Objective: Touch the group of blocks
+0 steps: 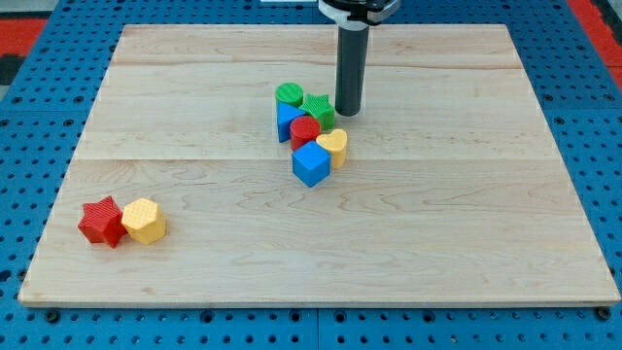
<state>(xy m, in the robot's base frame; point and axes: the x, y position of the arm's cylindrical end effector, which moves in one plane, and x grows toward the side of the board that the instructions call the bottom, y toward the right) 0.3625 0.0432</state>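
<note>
Claw was absent; my tip (348, 111) stood just beside the green star (319, 108), at its three o'clock. Overshoot could have scattered the cluster across the surface (466, 224).

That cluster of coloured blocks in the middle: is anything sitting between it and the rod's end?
Nothing visible does. My tip sits just to the view's right of the green star block, the nearest of the group, close beside it or perhaps touching. The red star and yellow hexagon lie far off, bottom left.

I think this is a robotics lab: a pale wooden board (321, 243) lies on a blue perforated mounting table (29, 107), red at 1 o'clock.
</note>
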